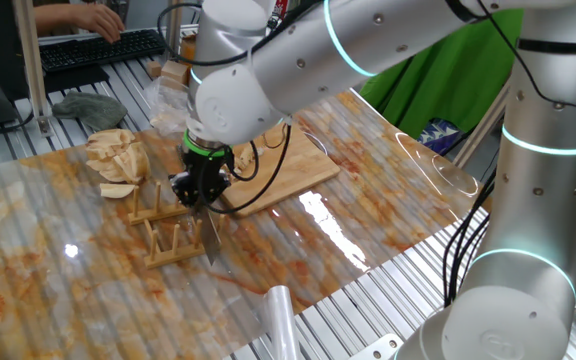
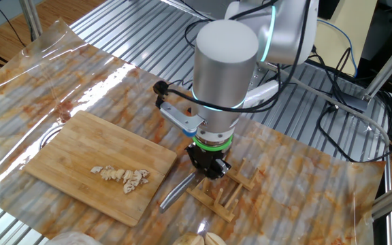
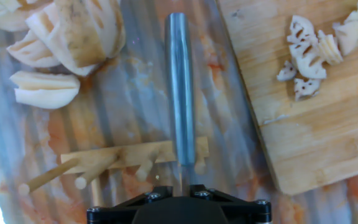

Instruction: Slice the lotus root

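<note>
The lotus root [image 2: 121,175] lies as several thin pale slices on the wooden cutting board [image 2: 80,156], and the slices [image 3: 306,53] show at the upper right of the hand view. The cleaver stands edge-down in a slot of the small wooden peg rack [image 2: 220,197], its steel handle [image 3: 180,87] sticking out level over the table. My gripper [image 3: 180,186] is low over the rack, left of the board. Its jaws stand close together with the blade's thin spine running in between them. The fingertips themselves are hidden.
A heap of larger pale wedges [image 1: 118,155] lies left of the rack [image 1: 163,235]. A clear plastic sheet covers the tabletop. A white roll [image 1: 278,315] lies at the near edge. A grey cloth [image 1: 88,108], a keyboard and a person's hand [image 1: 98,20] are at the back.
</note>
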`<state>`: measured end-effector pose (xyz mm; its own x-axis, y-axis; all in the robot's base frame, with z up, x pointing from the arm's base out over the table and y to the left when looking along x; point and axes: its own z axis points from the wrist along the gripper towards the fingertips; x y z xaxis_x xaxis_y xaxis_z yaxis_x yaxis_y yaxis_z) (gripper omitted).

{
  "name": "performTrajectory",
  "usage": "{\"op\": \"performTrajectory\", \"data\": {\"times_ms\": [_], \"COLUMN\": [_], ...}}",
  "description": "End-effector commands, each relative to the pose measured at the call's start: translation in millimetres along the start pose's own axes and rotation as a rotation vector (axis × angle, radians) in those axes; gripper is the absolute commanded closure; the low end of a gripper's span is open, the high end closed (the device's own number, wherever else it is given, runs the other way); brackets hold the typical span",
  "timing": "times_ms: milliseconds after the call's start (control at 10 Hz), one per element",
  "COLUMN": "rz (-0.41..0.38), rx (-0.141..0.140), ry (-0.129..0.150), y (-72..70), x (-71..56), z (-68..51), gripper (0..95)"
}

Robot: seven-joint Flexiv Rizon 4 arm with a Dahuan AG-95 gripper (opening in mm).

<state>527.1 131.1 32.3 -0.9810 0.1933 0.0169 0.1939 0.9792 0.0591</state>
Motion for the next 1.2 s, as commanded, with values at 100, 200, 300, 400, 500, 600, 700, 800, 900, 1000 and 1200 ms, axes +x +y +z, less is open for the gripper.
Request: {"op": "performTrajectory", "data": {"times_ms": [100, 200, 300, 400, 500, 600, 700, 800, 900, 1000, 1200], "rz": [0.001, 0.003, 0.007, 0.012, 0.017, 0.020, 0.032, 0.040, 0.054, 0.066, 0.060], "rx": [0.005, 0.011, 0.013, 0.020, 0.027, 0.037, 0.043, 0.045, 0.050, 0.052, 0.051], "ry": [-0.005, -0.005, -0.004, 0.005, 0.015, 0.022, 0.029, 0.034, 0.041, 0.047, 0.067], "y": [-0.6, -0.1, 0.3, 0.9, 1.1, 1.1, 0.8, 0.3, -0.8, -2.3, -10.4], "x": [1.2, 2.0, 3.8, 6.0, 8.5, 10.8, 13.9, 16.0, 19.0, 21.2, 22.2], "z": [-0.7, -3.9, -9.1, -16.6, -23.4, -30.4, -41.0, -47.8, -58.1, -66.3, -84.4], "gripper": [57.0, 57.0, 57.0, 57.0, 57.0, 57.0, 57.0, 57.0, 57.0, 57.0, 57.0]}}
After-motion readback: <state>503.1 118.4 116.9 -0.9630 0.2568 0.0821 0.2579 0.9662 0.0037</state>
